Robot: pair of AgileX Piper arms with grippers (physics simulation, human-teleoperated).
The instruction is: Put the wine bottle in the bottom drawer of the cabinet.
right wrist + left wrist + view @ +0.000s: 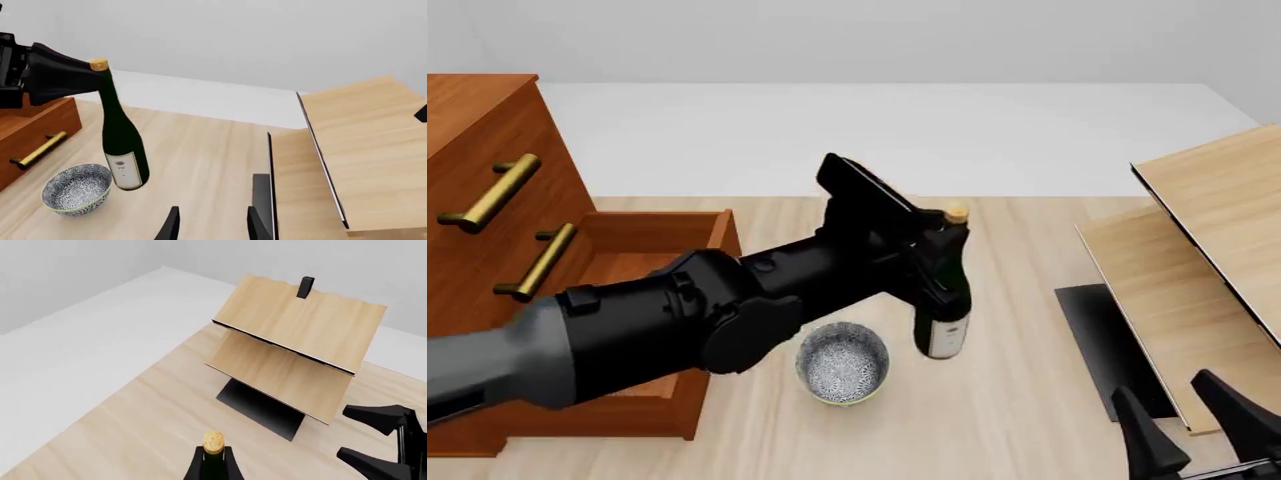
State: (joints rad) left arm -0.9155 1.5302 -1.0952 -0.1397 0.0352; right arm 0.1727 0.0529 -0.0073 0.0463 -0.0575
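Note:
The wine bottle (941, 300), dark green with a gold cap and a white label, stands slightly tilted near the middle of the table. My left gripper (945, 238) is shut on its neck just below the cap, its black fingers (195, 466) flanking the gold cap (213, 442). I cannot tell whether the bottle's base (131, 181) touches the table. The cabinet (481, 140) is at the left, and its bottom drawer (654, 228) is pulled open toward the bottle. My right gripper (1190, 430) is open and holds nothing, low at the front right.
A round patterned bowl (843, 365) sits on the table just left of the bottle, between it and the open drawer. A pale wooden shelf unit (1214, 260) leans at the right over a dark mat (1101, 340).

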